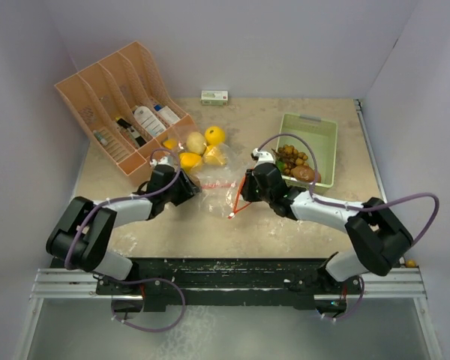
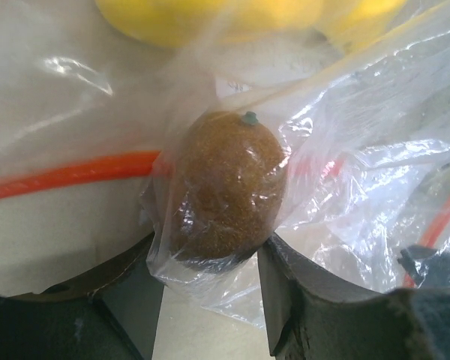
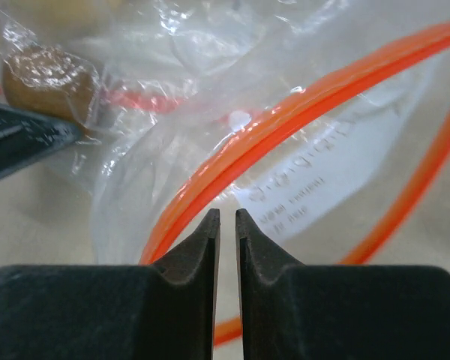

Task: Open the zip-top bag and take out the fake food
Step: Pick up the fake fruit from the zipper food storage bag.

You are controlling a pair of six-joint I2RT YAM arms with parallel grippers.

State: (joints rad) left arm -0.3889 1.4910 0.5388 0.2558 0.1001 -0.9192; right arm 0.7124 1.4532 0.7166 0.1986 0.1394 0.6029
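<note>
- Left gripper (image 2: 208,244): part open around the brown lump (image 2: 225,187) in the film of the zip-top bag (image 1: 214,180). You have both food and plastic between the jaws, not yet clamped.
- Right gripper (image 3: 226,214): jaws almost together, with a thin slit between them. The orange zip strip (image 3: 300,112) runs just past the tips. You cannot tell whether the strip or film is actually pinched.
- Location: the bag lies on the table (image 1: 135,225) between the two grippers. The yellow pieces (image 1: 199,146) sit at its far end, and whether film covers them is unclear from above. More brown pieces (image 1: 296,161) lie in the green bin (image 1: 322,124).
- Step in hand, as judged: open the mouth. Confirm the right jaws hold one lip of the strip only, because pinching both lips keeps it sealed.
- Use the left hold, once closed, as the anchor and peel the right side away low and slow.
- Risk: the film is thin, slick and crinkled, so it may slide out of the jaws.
- Materials: the lump is egg-shaped, finely speckled and matte, with a small dark stem nub. It is likely hard plastic that could pop out under squeeze.
- The strip is a stiff, glossy ridge and offers the best purchase.
</note>
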